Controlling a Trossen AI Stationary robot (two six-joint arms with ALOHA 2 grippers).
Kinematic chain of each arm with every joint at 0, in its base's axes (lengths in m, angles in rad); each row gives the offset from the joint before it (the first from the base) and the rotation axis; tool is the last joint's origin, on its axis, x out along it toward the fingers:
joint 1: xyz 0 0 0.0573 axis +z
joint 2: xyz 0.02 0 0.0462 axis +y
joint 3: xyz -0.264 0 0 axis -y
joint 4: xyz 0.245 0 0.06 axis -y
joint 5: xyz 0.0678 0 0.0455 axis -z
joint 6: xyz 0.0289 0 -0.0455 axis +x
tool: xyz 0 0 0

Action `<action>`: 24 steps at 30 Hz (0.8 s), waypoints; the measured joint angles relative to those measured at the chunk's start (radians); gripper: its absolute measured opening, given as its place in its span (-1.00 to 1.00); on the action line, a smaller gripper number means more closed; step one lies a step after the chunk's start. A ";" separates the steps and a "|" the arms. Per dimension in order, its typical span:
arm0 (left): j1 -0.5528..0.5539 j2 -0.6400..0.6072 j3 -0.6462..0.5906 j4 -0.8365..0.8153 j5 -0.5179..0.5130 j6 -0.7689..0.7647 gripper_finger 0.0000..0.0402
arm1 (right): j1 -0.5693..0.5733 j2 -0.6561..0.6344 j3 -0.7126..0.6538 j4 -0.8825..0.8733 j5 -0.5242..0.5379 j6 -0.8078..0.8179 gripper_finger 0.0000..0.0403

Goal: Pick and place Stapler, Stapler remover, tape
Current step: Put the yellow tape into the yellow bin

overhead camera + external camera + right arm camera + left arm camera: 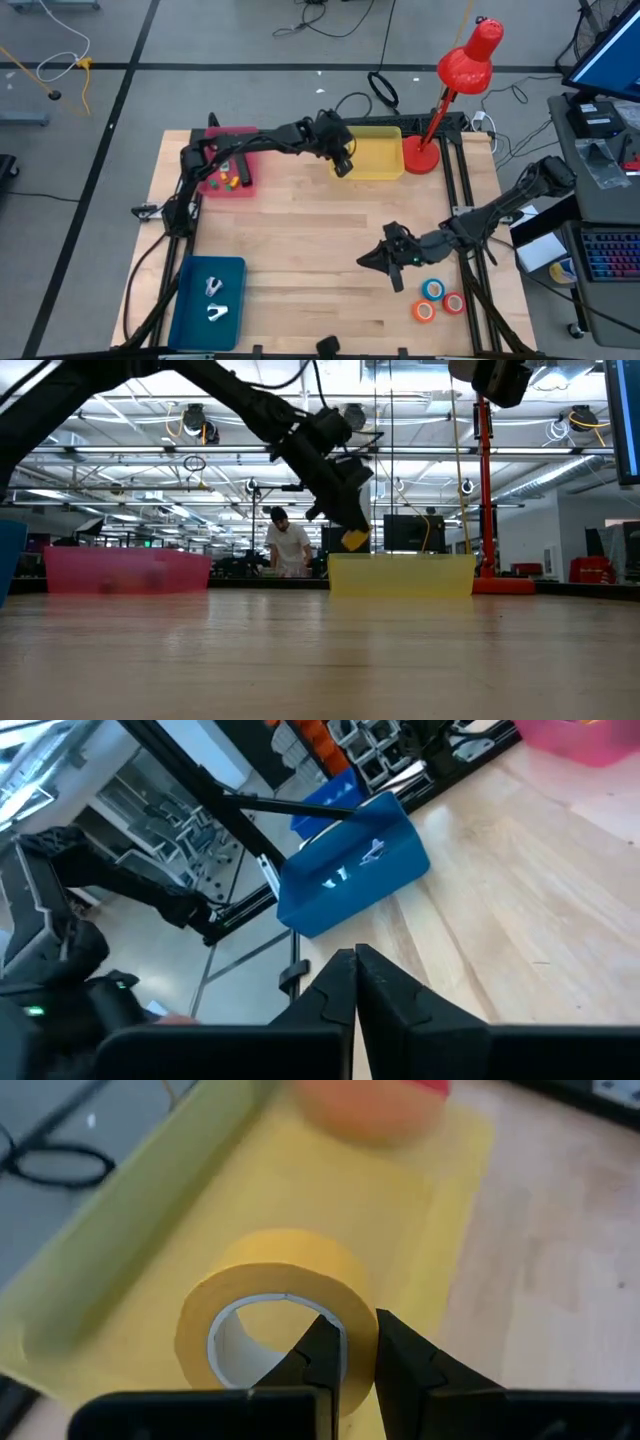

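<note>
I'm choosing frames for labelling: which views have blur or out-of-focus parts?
Left wrist view: the yellow tape roll is sharp, the red lamp base behind it blurred. Low view: the near table is soft. High view is evenly sharp.

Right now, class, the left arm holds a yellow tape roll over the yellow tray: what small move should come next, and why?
Probably lower slightly and open the jaws. The left gripper pinches the wall of the yellow tape roll above the yellow tray; the low view shows it hanging just over the rim, so releasing should drop it inside.
</note>
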 joint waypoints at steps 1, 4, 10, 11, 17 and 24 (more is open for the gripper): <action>0.006 0.011 0.001 -0.005 0.008 -0.015 -0.83 | 0.004 0.000 0.000 -0.003 0.007 0.000 -0.99; 0.013 0.044 0.001 -0.040 0.018 -0.050 -0.83 | 0.013 -0.001 0.000 -0.002 0.022 -0.001 -0.98; -0.004 0.066 0.002 -0.022 0.013 -0.073 -0.83 | 0.013 -0.001 0.000 -0.002 0.022 0.001 -0.98; -0.006 0.068 0.002 -0.018 0.015 -0.082 -0.83 | 0.013 -0.001 0.000 -0.002 0.022 0.002 -0.98; -0.003 0.079 0.000 -0.039 0.013 -0.130 -0.82 | 0.013 -0.001 0.000 -0.001 0.022 0.004 -0.98; -0.003 0.079 0.000 -0.035 0.014 -0.135 -0.65 | 0.013 -0.001 0.000 0.015 0.022 0.003 -0.98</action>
